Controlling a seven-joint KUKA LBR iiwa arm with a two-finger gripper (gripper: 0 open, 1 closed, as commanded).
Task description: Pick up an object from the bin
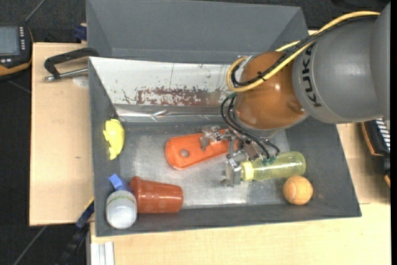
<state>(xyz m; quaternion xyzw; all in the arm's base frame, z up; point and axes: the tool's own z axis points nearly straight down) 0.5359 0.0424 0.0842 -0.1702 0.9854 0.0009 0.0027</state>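
The gripper, open or closed I cannot tell, sits between an orange scraper and a yellow-green tube, which might roll off if nudged.

I'm watching the grey metal bin carrying six loose things on its floor. A yellow lump is lying at the left, and an orange flat tool is resting mid-floor. A red cup is lying on its side at the front left, touching a white-capped bottle. A yellow-green tube is lying just beside an orange ball at the right.
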